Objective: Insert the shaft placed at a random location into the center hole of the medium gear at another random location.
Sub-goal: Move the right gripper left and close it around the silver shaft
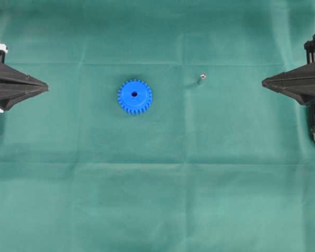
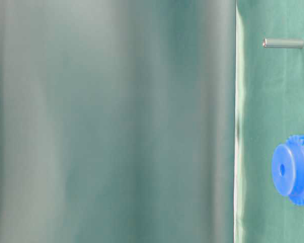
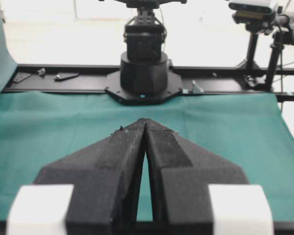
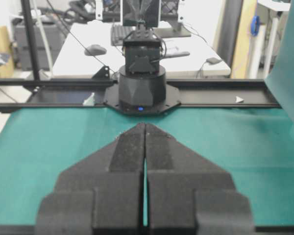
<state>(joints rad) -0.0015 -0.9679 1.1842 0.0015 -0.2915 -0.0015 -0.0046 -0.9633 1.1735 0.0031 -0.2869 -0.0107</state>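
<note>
The medium gear (image 1: 135, 96) lies flat on the green cloth left of centre, bright blue, its dark center hole (image 1: 135, 95) facing up. The table-level view shows the gear (image 2: 296, 169) at the right edge with its center hole (image 2: 281, 169). The shaft (image 1: 202, 77), a tiny silvery pin, stands apart on the cloth to the gear's right and slightly farther back; it also shows as the shaft (image 2: 283, 43). My left gripper (image 1: 46, 87) is shut and empty at the left edge. My right gripper (image 1: 263, 82) is shut and empty at the right edge. Neither wrist view shows gear or shaft.
Green cloth (image 1: 157, 199) covers the whole table. Each wrist view faces the opposite arm's black base (image 3: 143, 73), (image 4: 141, 88) on a black rail at the cloth's far edge. A blurred green fold (image 2: 111, 121) fills most of the table-level view.
</note>
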